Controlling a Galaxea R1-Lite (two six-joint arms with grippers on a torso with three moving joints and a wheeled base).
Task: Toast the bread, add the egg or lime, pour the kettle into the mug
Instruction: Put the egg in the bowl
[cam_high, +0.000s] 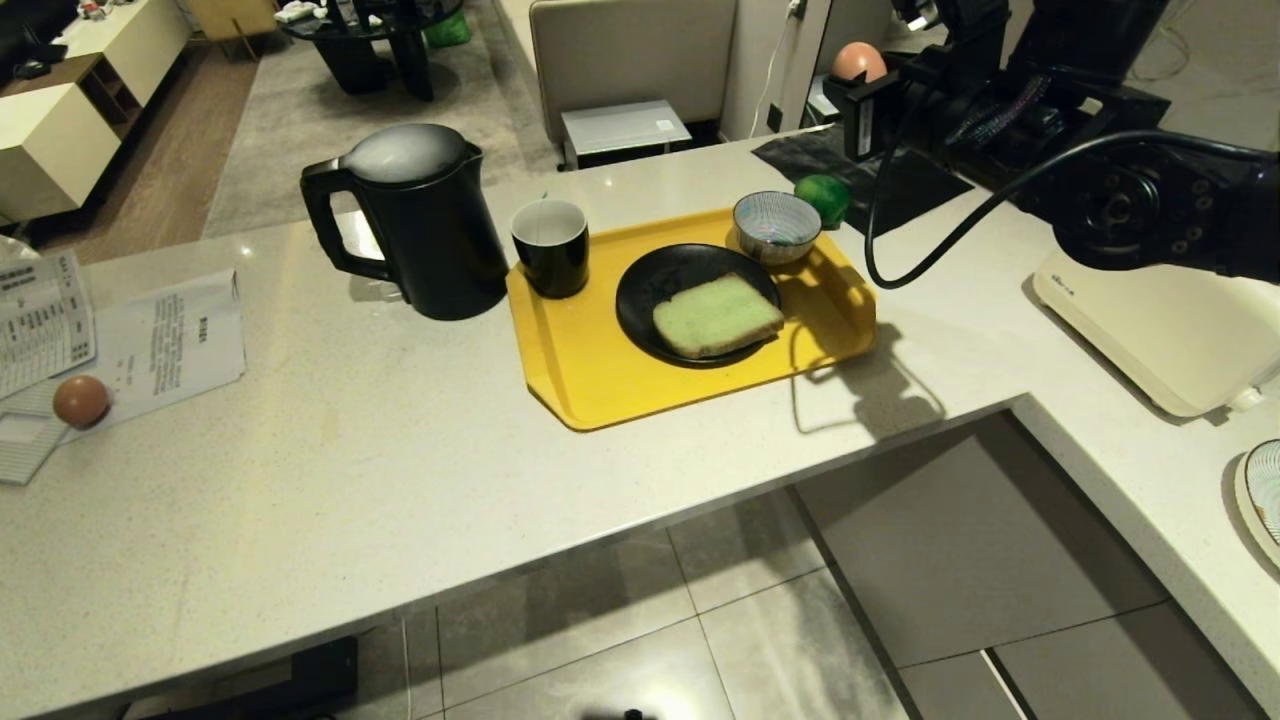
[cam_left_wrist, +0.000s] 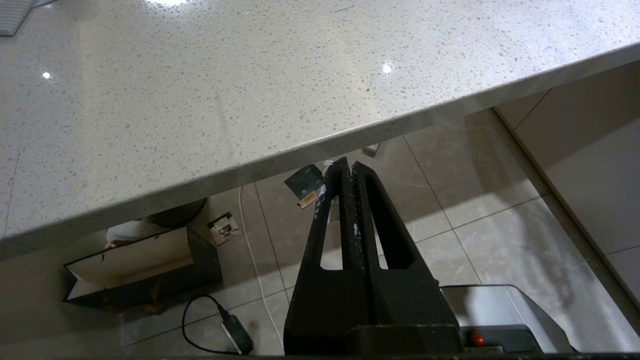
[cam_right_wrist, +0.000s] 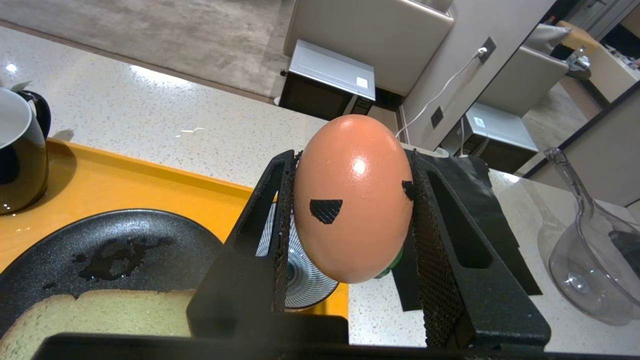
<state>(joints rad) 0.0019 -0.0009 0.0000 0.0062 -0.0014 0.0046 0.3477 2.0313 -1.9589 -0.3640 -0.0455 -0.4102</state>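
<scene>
My right gripper (cam_high: 858, 88) is shut on the pinkish-brown egg (cam_right_wrist: 352, 200), which bears small black marks, and holds it in the air behind the striped bowl (cam_high: 777, 226). The lime (cam_high: 823, 196) lies on the counter just behind that bowl. The pale green bread (cam_high: 716, 316) rests on a black plate (cam_high: 650, 285) on the yellow tray (cam_high: 590, 370). The black mug (cam_high: 550, 247) stands at the tray's far left corner, and the black kettle (cam_high: 420, 220) stands left of it. My left gripper (cam_left_wrist: 347, 167) is shut on nothing, above counter height, out past the edge over the floor.
A plain brown egg (cam_high: 81, 401) lies on papers at the far left. A cream toaster (cam_high: 1170, 330) sits on the right counter, with a striped dish (cam_high: 1262, 495) near its edge. A black mat (cam_high: 880, 175) lies behind the lime. A clear jug (cam_right_wrist: 590, 260) stands beyond.
</scene>
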